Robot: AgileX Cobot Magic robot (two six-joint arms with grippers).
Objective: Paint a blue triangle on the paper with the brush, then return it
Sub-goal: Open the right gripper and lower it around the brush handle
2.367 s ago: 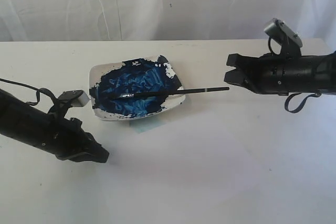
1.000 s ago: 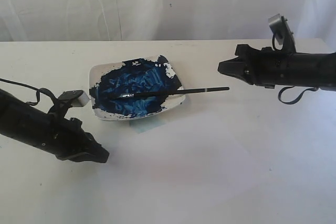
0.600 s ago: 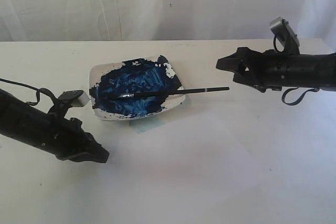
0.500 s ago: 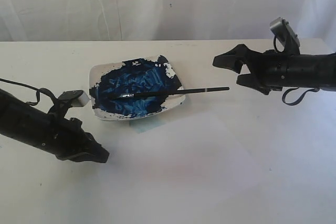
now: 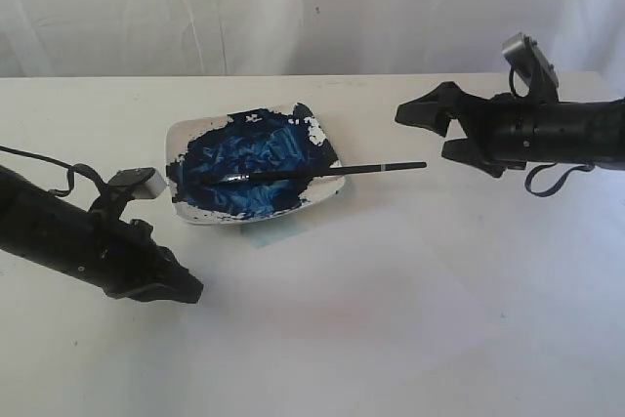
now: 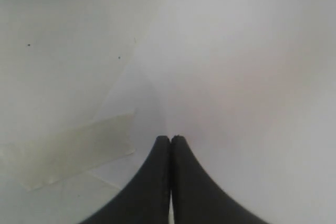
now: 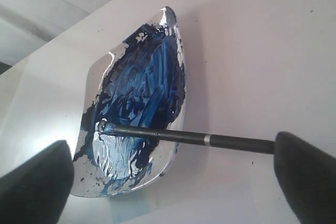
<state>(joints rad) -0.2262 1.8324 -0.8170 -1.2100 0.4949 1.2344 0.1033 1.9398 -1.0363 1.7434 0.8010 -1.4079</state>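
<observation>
The brush (image 5: 322,172) lies across the white dish (image 5: 186,141) of smeared dark-blue paint, its wet tip in the paint and its handle sticking out to the right. My right gripper (image 5: 422,132) hovers open just beyond the handle's end, holding nothing. In the right wrist view the brush (image 7: 189,137) runs between the spread fingers (image 7: 307,182), its end close to one of them. My left gripper (image 5: 190,290) rests shut and empty in front of the dish on the left. The paper (image 5: 391,280) lies in front of the dish and bears no blue triangle.
In the left wrist view the shut gripper (image 6: 170,138) sits over the paper (image 6: 241,77), whose corner is held by clear tape (image 6: 68,150). A faint light-blue stain (image 5: 273,233) marks the paper just in front of the dish. A white curtain (image 5: 312,7) hangs behind the table.
My right gripper has rolled at the wrist and spread its jaws open, staying close to the brush handle's end. The brush, the dish and the left arm have not moved.
</observation>
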